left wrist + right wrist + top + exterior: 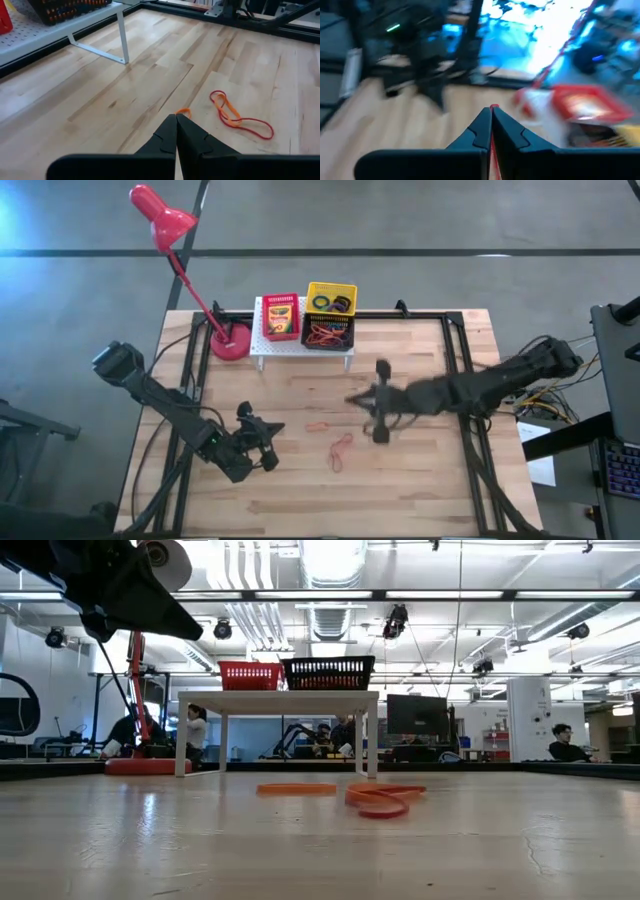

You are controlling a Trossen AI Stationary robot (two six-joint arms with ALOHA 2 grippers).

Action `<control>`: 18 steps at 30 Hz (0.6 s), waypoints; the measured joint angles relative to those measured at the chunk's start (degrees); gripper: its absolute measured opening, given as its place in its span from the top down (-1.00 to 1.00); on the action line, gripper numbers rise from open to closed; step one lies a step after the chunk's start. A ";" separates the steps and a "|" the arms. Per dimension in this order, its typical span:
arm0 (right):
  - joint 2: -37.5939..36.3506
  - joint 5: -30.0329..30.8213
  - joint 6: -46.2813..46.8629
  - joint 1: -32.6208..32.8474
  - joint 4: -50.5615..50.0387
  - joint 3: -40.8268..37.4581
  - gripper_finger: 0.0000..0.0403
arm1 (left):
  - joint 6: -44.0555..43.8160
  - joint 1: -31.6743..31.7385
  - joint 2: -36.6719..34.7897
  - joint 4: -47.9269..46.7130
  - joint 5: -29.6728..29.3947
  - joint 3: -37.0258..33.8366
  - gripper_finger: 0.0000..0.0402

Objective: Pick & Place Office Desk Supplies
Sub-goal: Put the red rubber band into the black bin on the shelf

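From my station I see the right gripper [352, 400] raised over the middle of the table [420, 470], its fingers [482, 131] pinched together on a thin red rubber band [493, 107] whose strand shows between the tips in the right wrist view. The left gripper [272, 442] hangs well above the near left part of the table, clenched with nothing between its fingers [167, 135]. On the bare wood between the two arms lie a small orange band [317, 425] and, just to its right and nearer to me, a tangle of orange-red bands [341, 448]; in the low view they rest flat in front of the white rack [277, 697]. That rack stands at the far edge of the table and carries a red basket [281, 316] holding a yellow-and-green box [280, 320], a yellow basket [332, 298] with little rings inside, and a black basket [328, 332] with more orange-red bands in it. The red desk lamp [163, 218] has its base just left of the rack.
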 joint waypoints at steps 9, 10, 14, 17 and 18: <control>3.19 0.06 -7.15 -14.13 -12.21 16.46 0.96 | -0.02 0.00 0.00 0.21 0.00 -0.07 0.96; 4.03 0.02 -7.40 -15.81 -12.91 17.55 0.96 | -0.02 0.00 0.00 0.21 0.00 -0.07 0.96; 7.89 -0.29 -8.86 -21.86 -14.29 20.42 0.96 | -0.02 0.00 0.00 0.23 0.00 -0.07 0.96; 10.99 -0.51 -9.72 -25.37 -14.63 20.71 0.96 | -0.02 0.00 0.00 0.23 -0.02 -0.07 0.96; 12.08 -0.51 -9.88 -26.34 -14.72 20.82 0.96 | -0.02 0.00 0.00 0.23 -0.06 -0.07 0.96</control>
